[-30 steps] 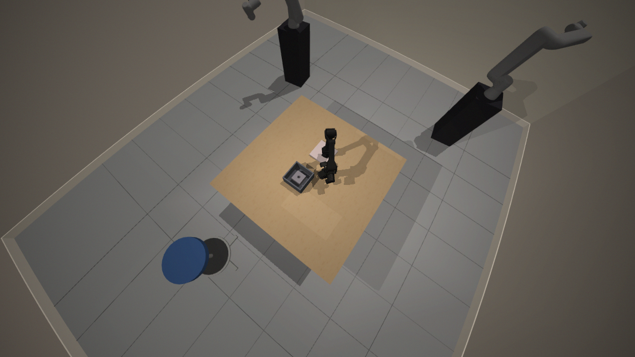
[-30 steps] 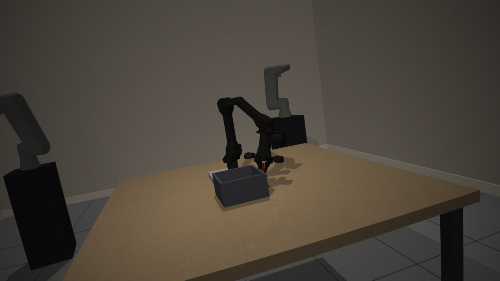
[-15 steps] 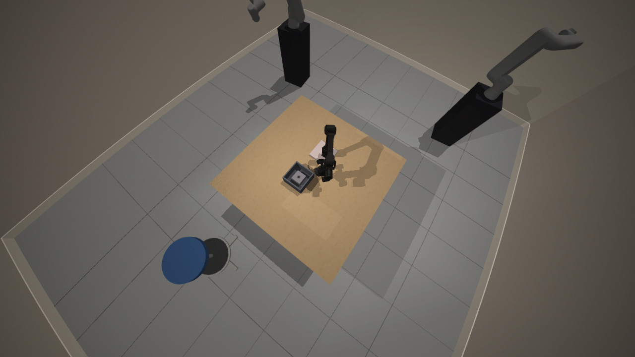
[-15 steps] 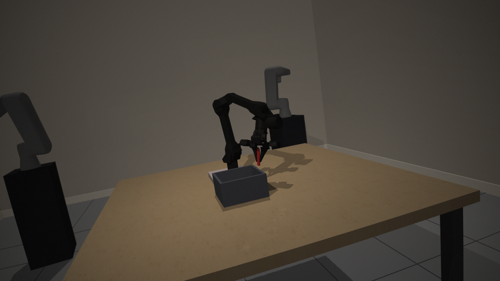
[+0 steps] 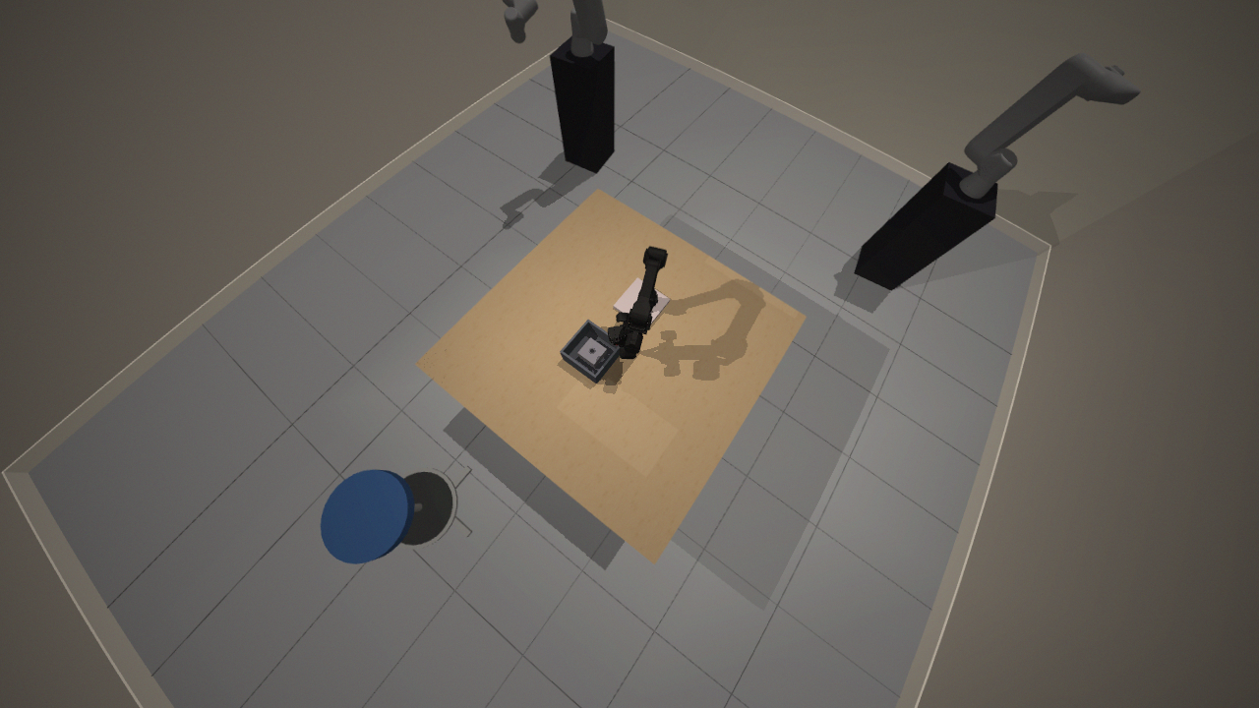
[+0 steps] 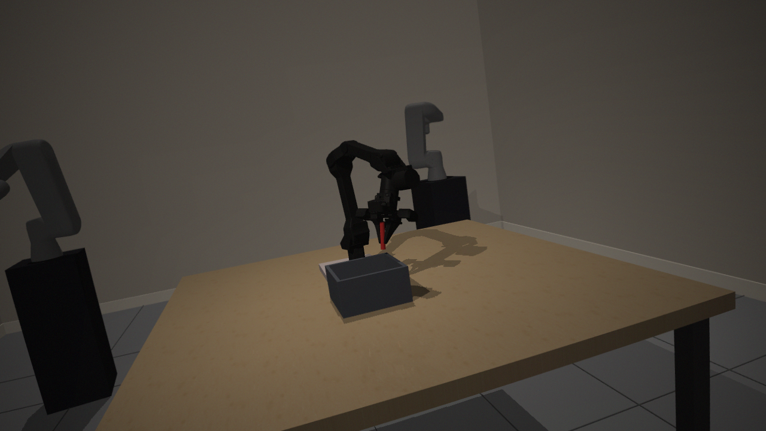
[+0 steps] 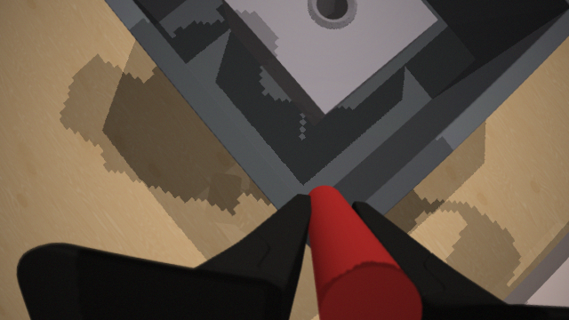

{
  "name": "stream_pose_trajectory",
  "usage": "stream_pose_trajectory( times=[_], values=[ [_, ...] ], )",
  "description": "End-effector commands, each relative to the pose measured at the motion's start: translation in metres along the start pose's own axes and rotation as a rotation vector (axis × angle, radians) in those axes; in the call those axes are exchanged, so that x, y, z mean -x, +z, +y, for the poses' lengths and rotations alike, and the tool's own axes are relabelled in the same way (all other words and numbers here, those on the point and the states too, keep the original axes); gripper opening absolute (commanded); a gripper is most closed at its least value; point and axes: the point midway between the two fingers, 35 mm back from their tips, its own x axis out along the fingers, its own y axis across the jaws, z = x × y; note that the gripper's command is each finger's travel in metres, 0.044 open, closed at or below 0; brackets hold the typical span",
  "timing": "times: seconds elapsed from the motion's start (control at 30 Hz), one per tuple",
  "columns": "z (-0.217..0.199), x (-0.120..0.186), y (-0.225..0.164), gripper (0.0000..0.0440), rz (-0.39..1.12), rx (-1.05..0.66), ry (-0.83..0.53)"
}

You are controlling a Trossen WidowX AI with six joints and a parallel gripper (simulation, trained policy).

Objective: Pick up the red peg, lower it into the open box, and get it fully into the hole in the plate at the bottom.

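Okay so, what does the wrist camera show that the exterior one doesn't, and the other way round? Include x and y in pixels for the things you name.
Only wrist: the plate (image 7: 338,58) inside the box and the hole in it.

Only exterior: the arm's upper links (image 6: 346,198), a table leg (image 6: 691,369) and two gray arms (image 6: 45,187) (image 6: 415,133) on black pedestals (image 6: 58,332) (image 6: 441,203).

Both: the open box (image 7: 249,178) (image 6: 372,292) and the red peg (image 7: 347,240) (image 6: 382,236), held in the gripper (image 7: 329,211) (image 6: 383,242).

The red peg (image 6: 382,236) (image 7: 351,249) has risen above the box's (image 5: 576,365) (image 6: 372,292) (image 7: 249,164) rim.
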Motion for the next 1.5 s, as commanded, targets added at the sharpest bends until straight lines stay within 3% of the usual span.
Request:
stream_pose_trajectory(
  times=[0.0, 0.53, 0.97, 1.03, 1.23, 1.33, 1.47],
  values=[
    [0.0, -0.006, 0.015, 0.0, -0.016, -0.022, -0.008],
    [0.0, -0.052, 0.071, 0.0001, -0.014, -0.029, -0.016],
    [0.002, -0.091, 0.081, 0.0002, 0.057, 0.084, 0.01],
    [0.002, -0.097, 0.079, 0.0023, 0.075, 0.105, 0.012],
    [0.002, -0.111, 0.079, 0.0157, 0.12, 0.131, 0.019],
    [0.006, -0.111, 0.088, 0.019, 0.116, 0.148, 0.034],
    [0.013, -0.108, 0.097, 0.0287, 0.123, 0.159, 0.051]
  ],
)
